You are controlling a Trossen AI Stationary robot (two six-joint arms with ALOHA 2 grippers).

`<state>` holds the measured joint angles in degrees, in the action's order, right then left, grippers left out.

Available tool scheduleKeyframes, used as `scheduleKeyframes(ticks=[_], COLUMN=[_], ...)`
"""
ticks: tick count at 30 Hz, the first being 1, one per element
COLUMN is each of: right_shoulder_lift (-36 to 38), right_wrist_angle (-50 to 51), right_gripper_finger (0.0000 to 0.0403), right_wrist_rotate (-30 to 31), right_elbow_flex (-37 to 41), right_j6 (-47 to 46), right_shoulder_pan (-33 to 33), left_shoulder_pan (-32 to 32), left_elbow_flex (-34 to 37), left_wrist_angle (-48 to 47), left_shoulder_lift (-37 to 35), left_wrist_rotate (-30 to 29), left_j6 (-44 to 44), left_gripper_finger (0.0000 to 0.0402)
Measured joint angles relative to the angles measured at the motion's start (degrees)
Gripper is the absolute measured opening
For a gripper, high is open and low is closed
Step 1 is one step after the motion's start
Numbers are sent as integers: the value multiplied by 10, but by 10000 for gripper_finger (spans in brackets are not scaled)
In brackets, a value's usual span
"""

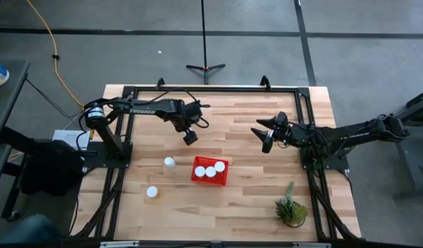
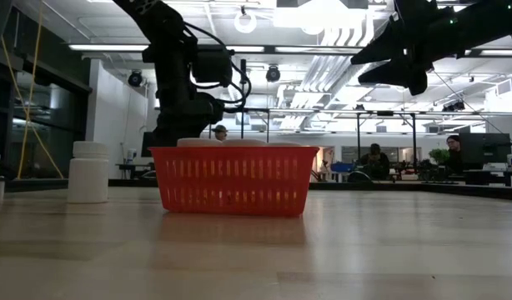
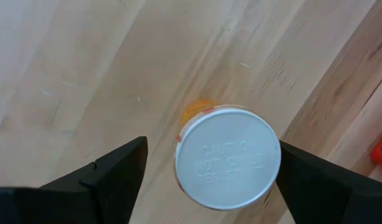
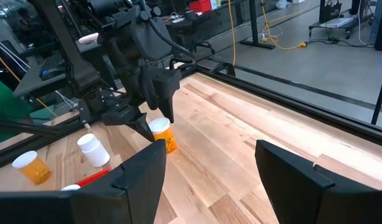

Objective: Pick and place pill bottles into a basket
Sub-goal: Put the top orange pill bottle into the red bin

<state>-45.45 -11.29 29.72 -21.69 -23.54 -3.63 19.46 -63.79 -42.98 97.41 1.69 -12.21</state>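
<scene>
The left arm reaches across the far side of the counter [image 1: 266, 200], wrist bent down, its left gripper [image 1: 190, 137] hanging just above an orange pill bottle [image 4: 164, 137]. That bottle stands upright on the wood between the two wide-spread fingers [image 3: 110, 177], which do not touch it; its round white cap [image 3: 228, 157] bears raised lettering. The right arm stretches in from the other side, its right gripper [image 1: 265, 138] raised well above the counter, part open and holding nothing.

The red basket [image 1: 210, 171], rectangular plastic with slotted sides, sits near the counter's middle, close in front of the left gripper, with three white caps [image 1: 210, 169] showing inside. A whitish bottle [image 1: 169, 164] stands just left of the basket, and another white-capped bottle [image 1: 152, 193] stands nearer the front edge. The counter is pale wooden planks.
</scene>
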Motion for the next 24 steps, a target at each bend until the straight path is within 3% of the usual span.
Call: scheduleKeyframes(ticks=[11, 24], right_shoulder_lift=[0, 0], right_wrist_angle=[12, 12], right_gripper_finger=[239, 239], right_wrist_rotate=[0, 3], right_elbow_flex=[0, 0], right_j6=[0, 4], right_shoulder_pan=[0, 0], left_shoulder_pan=[0, 0], left_elbow_flex=[0, -2], left_wrist_angle=[0, -12], left_shoulder_lift=[0, 0], left_wrist_rotate=[1, 13], left_j6=[3, 4], left_gripper_finger=[248, 272])
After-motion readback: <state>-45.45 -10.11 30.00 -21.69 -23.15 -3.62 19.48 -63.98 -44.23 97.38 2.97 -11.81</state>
